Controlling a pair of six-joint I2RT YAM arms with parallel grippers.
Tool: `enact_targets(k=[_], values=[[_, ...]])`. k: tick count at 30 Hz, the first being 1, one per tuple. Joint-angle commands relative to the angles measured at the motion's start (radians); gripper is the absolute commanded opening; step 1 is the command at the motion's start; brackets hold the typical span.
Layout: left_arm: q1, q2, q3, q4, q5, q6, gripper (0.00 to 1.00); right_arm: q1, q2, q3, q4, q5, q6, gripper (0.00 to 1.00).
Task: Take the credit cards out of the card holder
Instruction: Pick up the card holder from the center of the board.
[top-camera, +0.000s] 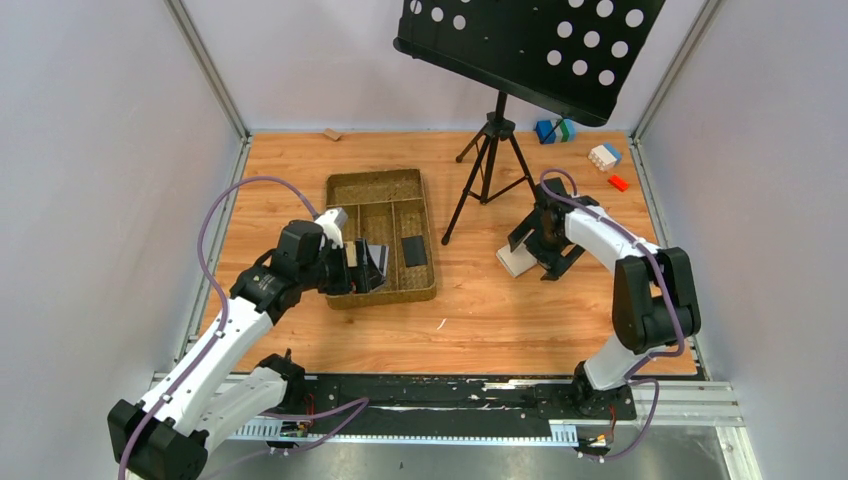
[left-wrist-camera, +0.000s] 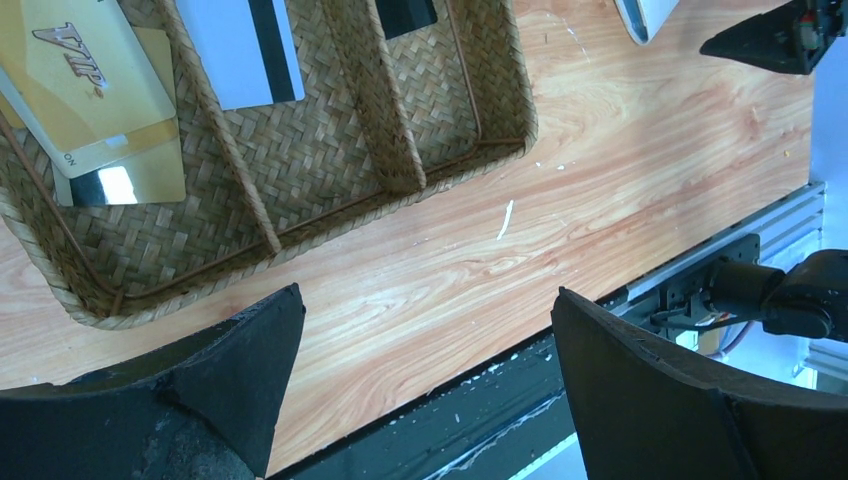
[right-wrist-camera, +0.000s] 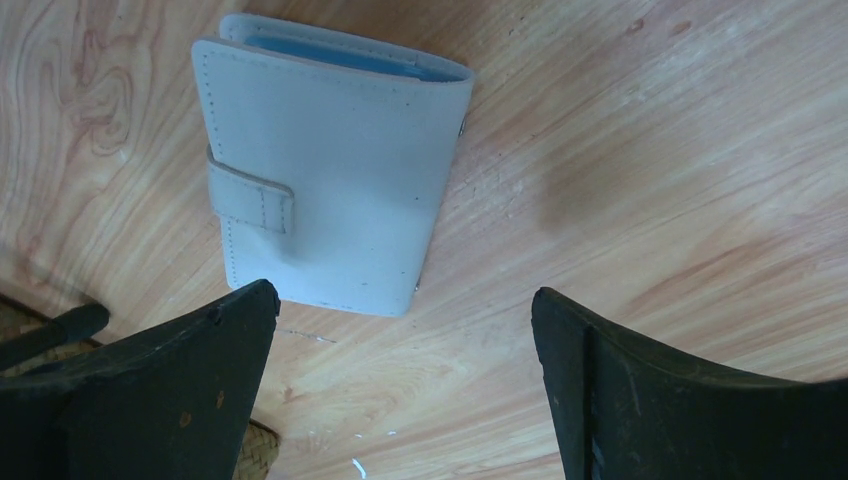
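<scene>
we are seeing the card holder (right-wrist-camera: 330, 180) showing cream-white outside and light blue inside. the woven tray (left-wrist-camera: 320, 160) is showing tan basketwork. in it are lying a gold card (left-wrist-camera: 85, 75), a silver-grey card (left-wrist-camera: 240, 50) with a black stripe, and a black card (top-camera: 414, 250). the table (left-wrist-camera: 600, 180) is showing orange wood grain.

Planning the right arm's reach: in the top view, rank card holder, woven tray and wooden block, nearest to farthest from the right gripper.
1. card holder, by the right gripper
2. woven tray, further left
3. wooden block, far left corner
</scene>
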Motion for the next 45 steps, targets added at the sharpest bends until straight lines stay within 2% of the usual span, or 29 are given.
enact_targets(k=[1, 22, 28, 32, 35, 37, 41, 45], values=[[-0.003, -0.011, 0.01, 0.052, 0.003, -0.001, 1.0, 0.02, 0.035, 0.051, 0.038, 0.062, 0.14, 1.0], [-0.002, -0.027, 0.059, -0.035, -0.074, 0.025, 1.0, 0.031, 0.172, 0.086, 0.117, 0.073, 0.177, 1.0], [-0.002, -0.027, 0.065, -0.054, -0.117, 0.013, 1.0, 0.031, 0.155, 0.104, 0.084, 0.075, 0.142, 0.86], [-0.002, -0.016, 0.06, -0.033, -0.095, 0.009, 1.0, 0.031, 0.093, 0.147, 0.079, 0.027, 0.038, 0.77], [-0.002, 0.005, 0.052, 0.014, -0.027, 0.002, 1.0, 0.031, -0.001, 0.132, 0.125, -0.05, -0.037, 0.69], [-0.004, 0.017, 0.041, 0.059, 0.051, -0.016, 1.0, 0.031, -0.105, 0.057, 0.2, -0.119, -0.05, 0.7], [-0.004, 0.019, -0.001, 0.165, 0.157, -0.058, 1.0, 0.03, -0.35, -0.114, 0.453, -0.28, -0.006, 0.71], [-0.032, 0.029, -0.011, 0.278, 0.257, -0.103, 1.0, 0.032, -0.467, -0.207, 0.607, -0.446, 0.022, 0.72]])
